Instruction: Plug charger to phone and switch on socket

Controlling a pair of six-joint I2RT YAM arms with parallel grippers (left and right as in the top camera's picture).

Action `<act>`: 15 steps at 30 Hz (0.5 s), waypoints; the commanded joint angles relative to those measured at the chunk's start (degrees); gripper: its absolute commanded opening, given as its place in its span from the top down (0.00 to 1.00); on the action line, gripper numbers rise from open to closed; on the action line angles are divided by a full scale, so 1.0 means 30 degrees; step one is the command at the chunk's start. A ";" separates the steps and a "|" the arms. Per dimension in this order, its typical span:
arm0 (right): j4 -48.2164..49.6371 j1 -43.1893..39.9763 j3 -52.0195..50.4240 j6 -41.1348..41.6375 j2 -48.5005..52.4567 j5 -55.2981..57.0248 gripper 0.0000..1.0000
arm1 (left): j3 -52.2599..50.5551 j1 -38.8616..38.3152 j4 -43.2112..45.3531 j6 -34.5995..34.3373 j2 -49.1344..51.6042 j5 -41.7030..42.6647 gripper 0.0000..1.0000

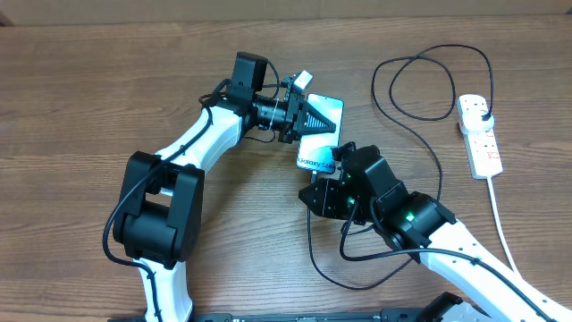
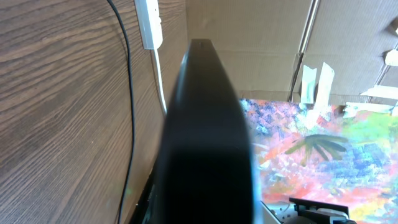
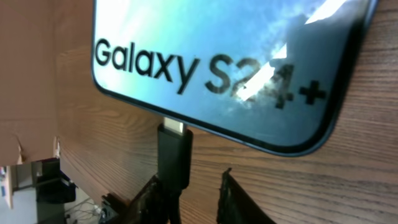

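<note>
White arm links [image 1: 201,134], black joints [image 1: 161,210], green status light [image 1: 410,216]

Charger plug [image 3: 173,152] meets phone [image 3: 217,56] edge.

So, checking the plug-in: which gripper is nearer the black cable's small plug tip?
Right. The right gripper sits just behind the plug tip at the blue-screened phone's lower edge; the left gripper holds its opposite end.
</note>
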 commanded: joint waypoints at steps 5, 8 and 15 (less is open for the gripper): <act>0.0299 0.0073 -0.0036 0.0459 -0.0087 0.0364 0.82 | 0.0095 -0.0036 0.0051 0.0430 -0.0321 0.0568 0.96; 0.0546 0.0073 -0.0036 0.0452 -0.0087 0.0576 0.91 | 0.0095 -0.0036 0.0044 0.1013 -0.0321 0.0656 0.96; 0.1370 0.0058 -0.0036 0.0313 -0.0087 0.0663 0.96 | 0.0095 -0.0036 0.0036 0.2601 -0.0321 0.1756 0.96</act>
